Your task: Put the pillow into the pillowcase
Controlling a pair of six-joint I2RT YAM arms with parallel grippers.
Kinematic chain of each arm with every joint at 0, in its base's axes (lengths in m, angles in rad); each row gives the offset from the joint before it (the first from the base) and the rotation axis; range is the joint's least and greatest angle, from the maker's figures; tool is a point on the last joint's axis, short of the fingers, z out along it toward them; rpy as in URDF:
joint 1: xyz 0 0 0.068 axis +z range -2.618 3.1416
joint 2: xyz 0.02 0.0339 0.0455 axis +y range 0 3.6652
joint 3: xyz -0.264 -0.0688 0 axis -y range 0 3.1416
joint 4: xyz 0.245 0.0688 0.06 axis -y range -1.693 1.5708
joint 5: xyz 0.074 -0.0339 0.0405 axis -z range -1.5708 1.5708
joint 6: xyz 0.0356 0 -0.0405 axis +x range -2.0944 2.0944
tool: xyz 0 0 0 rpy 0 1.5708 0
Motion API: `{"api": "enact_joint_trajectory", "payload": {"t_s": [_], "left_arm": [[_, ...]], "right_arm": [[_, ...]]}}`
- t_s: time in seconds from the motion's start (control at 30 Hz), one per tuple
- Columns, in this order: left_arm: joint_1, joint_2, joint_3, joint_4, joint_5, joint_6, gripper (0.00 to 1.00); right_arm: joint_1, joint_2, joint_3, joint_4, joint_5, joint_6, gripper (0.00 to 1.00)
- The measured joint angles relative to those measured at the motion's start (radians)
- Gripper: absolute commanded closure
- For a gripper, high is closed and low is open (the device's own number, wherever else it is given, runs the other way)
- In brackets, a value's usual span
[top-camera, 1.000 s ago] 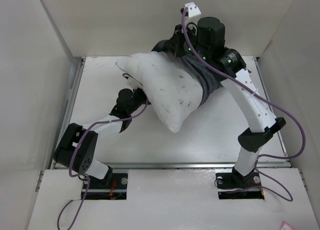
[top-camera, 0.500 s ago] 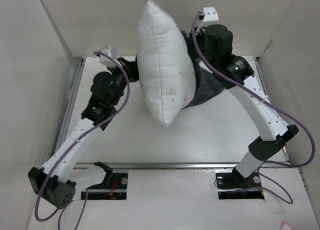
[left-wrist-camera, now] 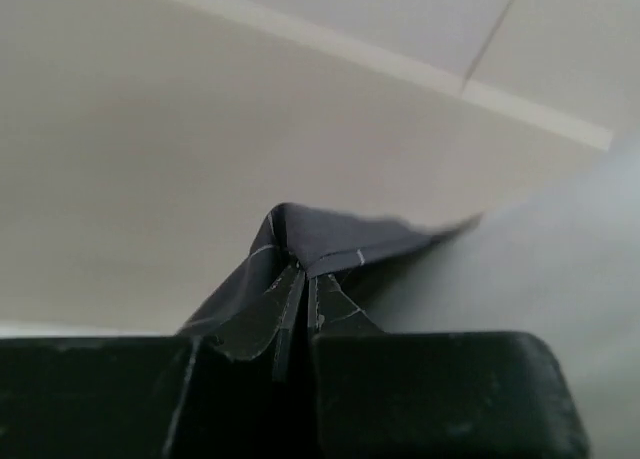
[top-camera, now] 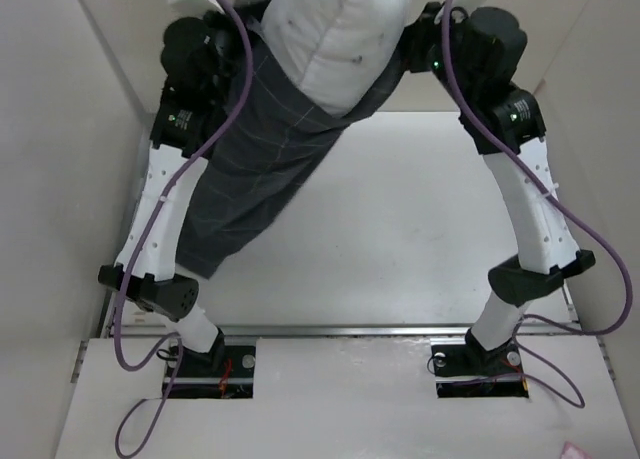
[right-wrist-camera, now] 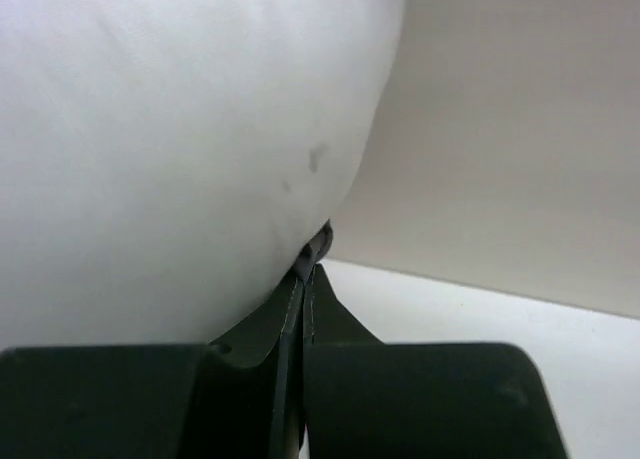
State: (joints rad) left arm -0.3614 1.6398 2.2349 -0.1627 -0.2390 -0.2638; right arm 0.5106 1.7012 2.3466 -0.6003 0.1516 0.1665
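High at the back of the top view, the off-white speckled pillow (top-camera: 340, 39) stands in the mouth of the dark grid-patterned pillowcase (top-camera: 250, 169); its upper part runs out of frame. The case's long empty part hangs down to the left beside the left arm. My left gripper (top-camera: 245, 41) is shut on the case's left edge, and in the left wrist view a fold of pillowcase (left-wrist-camera: 340, 241) is pinched in that left gripper (left-wrist-camera: 297, 284). My right gripper (top-camera: 405, 59) is shut on the other edge. In the right wrist view the pillow (right-wrist-camera: 180, 149) bulges against the right gripper (right-wrist-camera: 308, 279), which holds a sliver of pillowcase (right-wrist-camera: 318, 247).
White enclosure walls (top-camera: 60, 129) close in on the left, right and back. The white table (top-camera: 420, 229) lies below the raised arms. Both arm bases (top-camera: 470, 364) and purple cables sit at the near edge.
Both arms have risen high toward the back. The left gripper has shut on the pillowcase, whose empty part now hangs out long to the left. The pillow has been lifted with it.
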Motion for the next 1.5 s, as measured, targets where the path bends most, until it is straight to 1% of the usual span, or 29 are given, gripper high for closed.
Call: {"api": "enact_joint_trajectory", "payload": {"t_s": [0.07, 0.13, 0.2, 0.27, 0.33, 0.43, 0.47, 0.5, 0.53, 0.57, 0.6, 0.67, 0.7, 0.73, 0.77, 0.83, 0.9, 0.97, 1.0, 1.03, 1.07, 1.13, 1.2, 1.23, 1.27, 1.33, 1.4, 1.47, 1.5], "left_arm": [[0.0, -0.044, -0.193, 0.032, 0.026, -0.002, 1.0], [0.004, -0.06, -0.287, -0.011, 0.031, -0.004, 1.0], [0.02, -0.018, -0.234, -0.128, 0.064, -0.005, 1.0], [0.042, 0.049, -0.129, -0.208, 0.131, -0.003, 1.0], [0.028, 0.029, -0.193, -0.151, 0.175, 0.008, 1.0], [-0.019, -0.092, -0.357, -0.047, 0.233, 0.025, 1.0], [-0.039, -0.138, -0.39, -0.025, 0.246, 0.034, 1.0], [-0.055, -0.164, -0.386, -0.021, 0.248, 0.039, 1.0], [-0.063, -0.154, -0.319, -0.059, 0.248, 0.04, 1.0], [-0.059, -0.106, -0.185, -0.116, 0.244, 0.039, 1.0], [-0.04, -0.024, -0.016, -0.151, 0.238, 0.032, 1.0], [0.012, 0.167, 0.327, -0.196, 0.222, 0.029, 1.0], [0.037, 0.26, 0.468, -0.208, 0.217, 0.027, 1.0], [0.049, 0.298, 0.496, -0.219, 0.212, 0.027, 1.0], [0.05, 0.292, 0.447, -0.232, 0.207, 0.029, 1.0], [0.016, 0.211, 0.212, -0.225, 0.21, 0.049, 1.0], [-0.091, 0.042, -0.183, -0.111, 0.183, 0.095, 1.0], [-0.216, -0.072, -0.389, -0.096, 0.159, 0.137, 1.0], [-0.254, -0.089, -0.391, -0.128, 0.178, 0.145, 1.0], [-0.278, -0.096, -0.353, -0.135, 0.201, 0.148, 1.0], [-0.261, -0.068, -0.249, -0.183, 0.222, 0.134, 1.0], [-0.156, 0.04, 0.037, -0.239, 0.243, 0.105, 1.0], [-0.026, 0.132, 0.238, -0.259, 0.246, 0.07, 1.0], [0.039, 0.156, 0.273, -0.254, 0.254, 0.05, 1.0], [0.093, 0.161, 0.259, -0.25, 0.27, 0.034, 1.0], [0.149, 0.125, 0.124, -0.198, 0.295, 0.009, 1.0], [0.14, 0.036, -0.09, -0.147, 0.298, 0.0, 1.0], [0.103, -0.017, -0.196, -0.142, 0.308, -0.004, 1.0], [0.084, -0.027, -0.204, -0.142, 0.315, -0.003, 1.0]], "right_arm": [[-0.03, 0.054, 0.109, 0.0, -0.02, -0.005, 1.0], [-0.061, 0.028, 0.043, 0.041, -0.121, -0.011, 1.0], [-0.073, -0.077, -0.174, 0.098, -0.196, -0.013, 1.0], [-0.073, -0.108, -0.237, 0.092, -0.207, -0.014, 1.0], [-0.077, -0.021, -0.06, 0.06, -0.154, -0.013, 1.0], [-0.108, 0.214, 0.391, -0.014, 0.023, -0.018, 1.0], [-0.121, 0.247, 0.435, -0.018, 0.052, -0.019, 1.0], [-0.132, 0.232, 0.396, -0.024, 0.056, -0.021, 1.0], [-0.145, 0.181, 0.285, -0.011, 0.033, -0.022, 1.0], [-0.154, 0.115, 0.155, 0.016, -0.027, -0.024, 1.0], [-0.163, 0.007, -0.072, 0.095, -0.145, -0.031, 1.0], [-0.161, -0.163, -0.384, 0.166, -0.313, -0.035, 1.0], [-0.152, -0.217, -0.469, 0.176, -0.37, -0.034, 1.0], [-0.142, -0.237, -0.495, 0.18, -0.391, -0.033, 1.0], [-0.129, -0.23, -0.478, 0.19, -0.392, -0.029, 1.0], [-0.097, -0.142, -0.314, 0.14, -0.334, -0.02, 1.0], [-0.084, 0.073, 0.034, 0.055, -0.2, -0.022, 1.0], [-0.103, 0.28, 0.351, -0.068, -0.133, -0.025, 1.0], [-0.114, 0.325, 0.404, -0.119, -0.148, -0.041, 1.0], [-0.134, 0.331, 0.385, -0.132, -0.183, -0.05, 1.0], [-0.155, 0.277, 0.246, -0.087, -0.275, -0.065, 1.0], [-0.178, 0.091, -0.1, 0.029, -0.423, -0.082, 1.0], [-0.16, -0.049, -0.275, 0.075, -0.391, -0.081, 1.0], [-0.14, -0.094, -0.301, 0.097, -0.335, -0.077, 1.0], [-0.117, -0.12, -0.293, 0.123, -0.269, -0.066, 1.0], [-0.066, -0.076, -0.129, 0.092, -0.117, -0.054, 1.0], [-0.06, 0.097, 0.24, 0.052, -0.008, -0.053, 1.0], [-0.103, 0.227, 0.461, 0.027, -0.024, -0.056, 1.0], [-0.13, 0.236, 0.462, 0.016, -0.072, -0.061, 1.0]]}}
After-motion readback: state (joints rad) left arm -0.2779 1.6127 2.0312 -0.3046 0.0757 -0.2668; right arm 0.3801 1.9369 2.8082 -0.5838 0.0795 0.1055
